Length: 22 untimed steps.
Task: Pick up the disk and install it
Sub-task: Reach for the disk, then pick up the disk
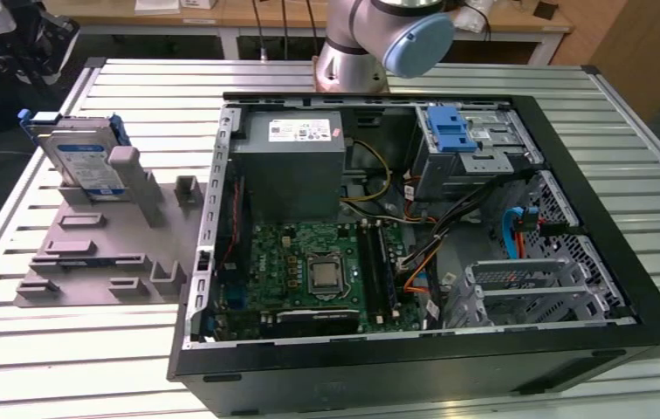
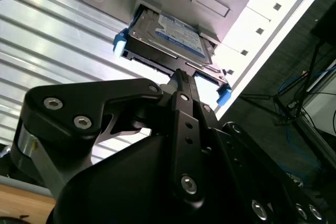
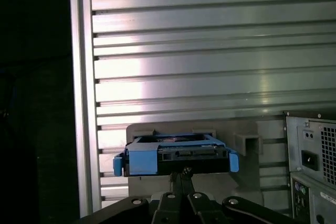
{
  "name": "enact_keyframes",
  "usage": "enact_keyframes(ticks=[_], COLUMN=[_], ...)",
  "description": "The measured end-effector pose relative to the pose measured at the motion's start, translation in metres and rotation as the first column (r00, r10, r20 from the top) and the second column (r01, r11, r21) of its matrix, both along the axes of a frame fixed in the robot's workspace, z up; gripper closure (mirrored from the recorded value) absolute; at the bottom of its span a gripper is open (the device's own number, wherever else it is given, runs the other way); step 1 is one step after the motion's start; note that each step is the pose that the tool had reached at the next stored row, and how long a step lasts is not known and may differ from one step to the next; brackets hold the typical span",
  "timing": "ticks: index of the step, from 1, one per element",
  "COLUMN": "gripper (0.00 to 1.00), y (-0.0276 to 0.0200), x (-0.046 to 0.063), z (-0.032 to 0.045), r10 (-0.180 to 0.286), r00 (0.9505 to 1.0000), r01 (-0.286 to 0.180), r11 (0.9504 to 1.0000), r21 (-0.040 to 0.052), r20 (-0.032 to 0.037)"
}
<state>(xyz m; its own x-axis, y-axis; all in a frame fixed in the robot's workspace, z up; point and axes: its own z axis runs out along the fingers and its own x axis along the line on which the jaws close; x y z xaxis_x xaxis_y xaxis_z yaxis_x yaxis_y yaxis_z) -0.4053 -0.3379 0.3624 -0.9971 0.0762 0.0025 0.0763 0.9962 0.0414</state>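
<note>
Closed against each other, with nothing gripped between them, the jaws of the gripper were seen in the second wrist view. Their tips were placed a little above the top edge of the disk, not touching it. In the first wrist view the gripper was lined up with the middle of the disk, whose blue carrier bracket was wrapped around its sides. In the exterior view the disk was found propped on edge, tilted back, in a grey stand, its white-and-blue label turned outward. The stand was set on the slatted metal table at the exterior view's left, just beside the open computer case and outside it. Inside the case a grey power supply, a green motherboard and a drive cage with a blue latch were laid bare. The arm was mounted behind the case.
</note>
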Motion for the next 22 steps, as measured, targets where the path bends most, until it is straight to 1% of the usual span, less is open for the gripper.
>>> enact_keyframes(ticks=[3, 10, 22], gripper=[0.89, 0.89, 0.89], y=[0.001, 0.0028, 0.0028], x=[-0.005, -0.019, -0.02], z=[-0.0023, -0.0043, -0.0043], r10=[0.0, 0.0, 0.006], r00=[1.0, 1.0, 1.0], r01=[0.0, 0.0, -0.006], r11=[1.0, 1.0, 1.0], r21=[-0.0007, -0.0007, -0.0007], r20=[-0.0004, -0.0003, -0.0004])
